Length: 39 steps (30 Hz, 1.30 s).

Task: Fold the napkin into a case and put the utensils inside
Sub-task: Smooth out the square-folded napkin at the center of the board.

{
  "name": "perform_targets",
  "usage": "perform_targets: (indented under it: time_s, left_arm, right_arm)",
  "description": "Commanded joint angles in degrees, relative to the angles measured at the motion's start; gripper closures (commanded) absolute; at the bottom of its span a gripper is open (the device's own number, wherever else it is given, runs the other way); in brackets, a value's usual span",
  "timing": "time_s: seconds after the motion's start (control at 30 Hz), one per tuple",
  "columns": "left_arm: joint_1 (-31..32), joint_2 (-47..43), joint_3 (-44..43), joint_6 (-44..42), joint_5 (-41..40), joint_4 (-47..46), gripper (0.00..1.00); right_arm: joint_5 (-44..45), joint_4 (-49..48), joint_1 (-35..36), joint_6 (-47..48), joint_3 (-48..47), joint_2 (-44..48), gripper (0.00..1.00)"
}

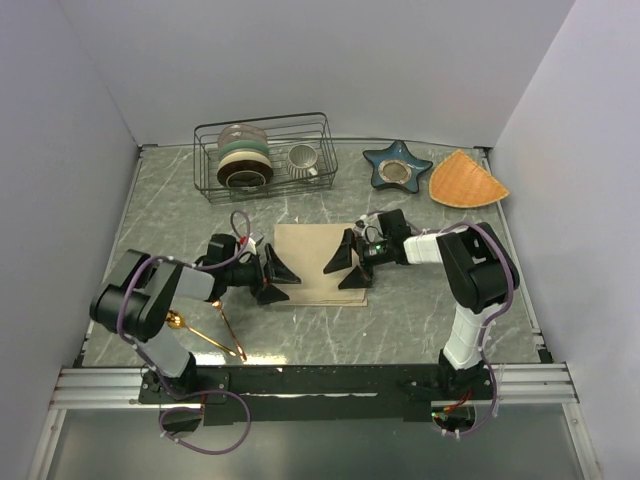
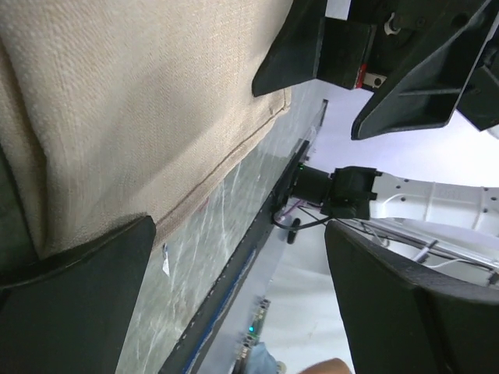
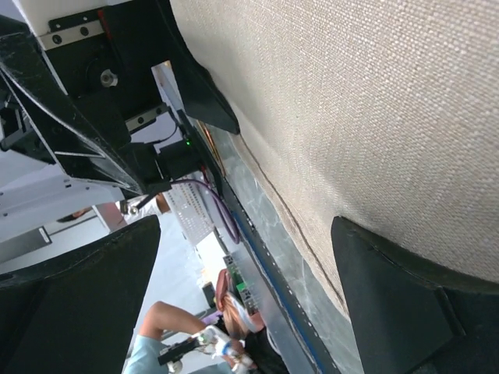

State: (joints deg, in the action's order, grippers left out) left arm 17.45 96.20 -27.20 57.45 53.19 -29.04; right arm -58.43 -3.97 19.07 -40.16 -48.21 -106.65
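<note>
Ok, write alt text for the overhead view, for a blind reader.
The left gripper and right gripper, both open, flank a beige napkin from opposite sides in the middle of the view. A gold spoon and fork lie at the near left; a wire dish rack, star-shaped dish and orange mat sit at the back.

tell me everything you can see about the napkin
The napkin is a plain beige-tan woven cloth, lying flat and smooth near the middle of the marbled green table. It looks roughly square, with a stitched hem line running just inside its edge. The open left pincer and open right pincer reach over its left and right sides. Whether their fingers actually press the cloth cannot be told.
</note>
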Motion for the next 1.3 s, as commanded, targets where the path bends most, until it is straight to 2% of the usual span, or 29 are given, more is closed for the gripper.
perform_targets:
  time_s: [0.0,0.07,0.2,0.47,0.7,0.93,1.0,1.07,1.17,1.27]
  left_arm:
    - [0.0,-9.1,1.0,-4.0,-2.4,2.8,0.01]
    - [0.8,-14.7,-0.7,-4.7,-2.7,2.8,0.01]
    - [2.5,-14.8,-6.2,-3.0,-5.3,1.2,0.01]
    - [1.9,4.8,-11.6,0.3,-7.9,-11.1,0.01]
    - [-1.3,12.4,-11.3,-1.0,-9.2,-6.8,0.01]
    - [-5.1,7.5,-7.1,-3.3,-6.1,-3.3,0.01]
    - [-5.4,4.9,-8.9,-4.4,-2.5,-3.0,0.01]
    - [-5.1,1.5,-11.1,-2.9,-0.3,-6.6,0.01]
    - [-4.2,-0.3,-15.5,-0.8,-2.2,-9.4,0.01]
    - [-3.7,3.6,-20.2,0.8,-4.8,-11.4,0.01]
  right_arm:
    - [0.7,7.3,0.0,7.4,-1.4,2.2,0.00]
    - [-2.1,8.4,0.9,8.7,-4.3,4.5,0.00]
    - [-3.6,9.9,0.9,9.0,-9.8,6.4,0.00]
    - [-0.5,5.5,0.8,6.9,-14.1,-1.0,0.00]
    - [1.4,7.0,-1.0,9.8,-14.1,-8.0,0.00]
    - [1.9,9.9,-1.8,13.5,-8.8,-7.5,0.00]
    - [1.0,11.0,-1.8,14.3,-9.1,-5.4,0.00]
    - [-1.9,12.1,-1.8,14.4,-10.7,-2.9,0.00]
    - [-4.8,9.2,-2.5,10.2,-14.5,-0.2,0.00]
    - [-3.2,5.0,-2.7,6.4,-18.6,-0.4,0.00]
